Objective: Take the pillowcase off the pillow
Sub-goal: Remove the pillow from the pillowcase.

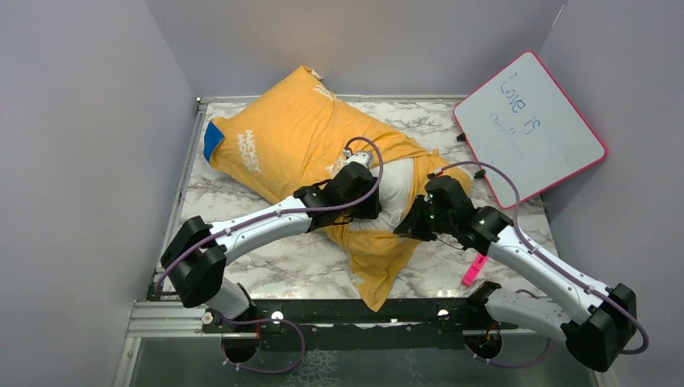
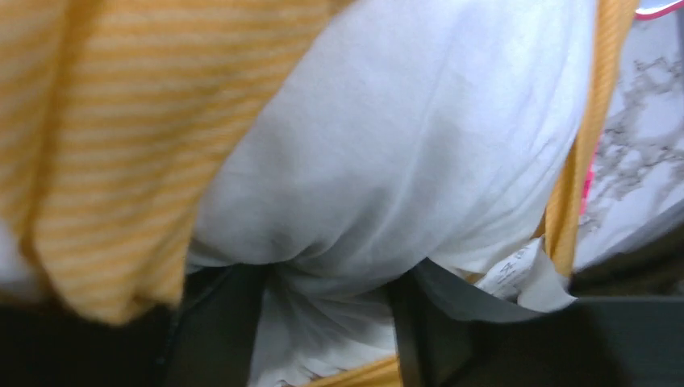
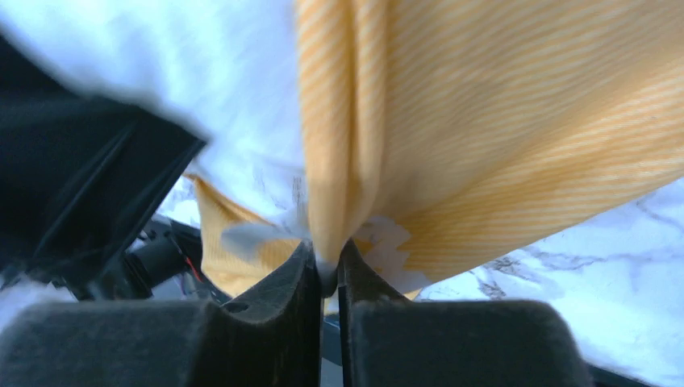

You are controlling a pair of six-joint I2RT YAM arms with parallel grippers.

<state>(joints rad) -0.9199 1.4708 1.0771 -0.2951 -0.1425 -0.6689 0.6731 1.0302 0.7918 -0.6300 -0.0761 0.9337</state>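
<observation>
The orange-yellow pillowcase (image 1: pixel 282 137) with white lettering lies diagonally across the marble table (image 1: pixel 266 262), and a blue corner shows at its left end. The white pillow (image 1: pixel 397 187) bulges out of the case's open end at mid table. My left gripper (image 1: pixel 377 203) is closing on a bunch of white pillow fabric (image 2: pixel 403 145), with striped orange case (image 2: pixel 97 161) hanging to its left; this shows in the left wrist view (image 2: pixel 323 322). My right gripper (image 1: pixel 407 227) is shut on a fold of the pillowcase edge (image 3: pixel 500 121), seen in the right wrist view (image 3: pixel 327 270).
A pink-edged whiteboard (image 1: pixel 528 125) leans at the back right corner. A pink marker (image 1: pixel 473 270) lies near the front right, by the right arm. Grey walls close in left, back and right. The case's loose tail reaches the front rail (image 1: pixel 375 298).
</observation>
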